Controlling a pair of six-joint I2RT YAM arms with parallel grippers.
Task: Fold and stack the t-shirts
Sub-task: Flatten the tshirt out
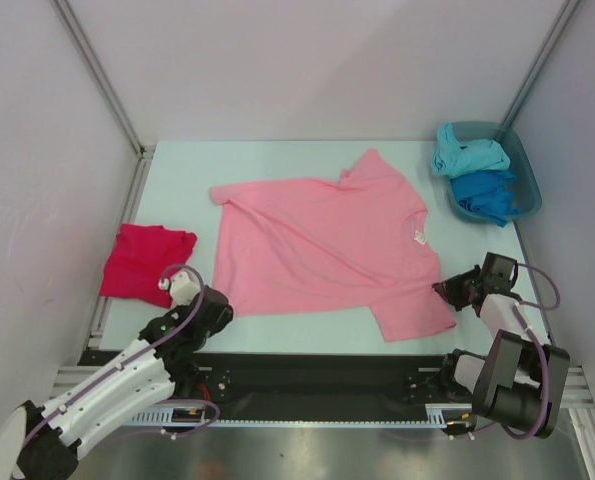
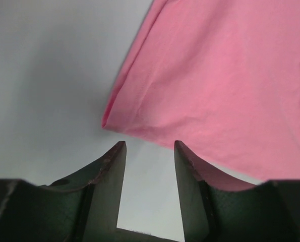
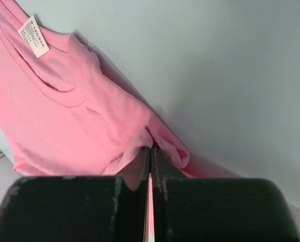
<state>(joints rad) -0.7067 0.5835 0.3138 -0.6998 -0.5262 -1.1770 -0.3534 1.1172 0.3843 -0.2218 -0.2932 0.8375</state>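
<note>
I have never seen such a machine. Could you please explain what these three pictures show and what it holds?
It is a robot with two arms, each ending in a two-finger gripper. One picture looks down from above; the other two come from cameras on the wrists. On the table a pink t-shirt lies spread out, a crimson t-shirt lies at the left, and a tub holds a turquoise t-shirt and a blue t-shirt. The right gripper pinches the pink t-shirt's edge; the left gripper is open and holds nothing.
</note>
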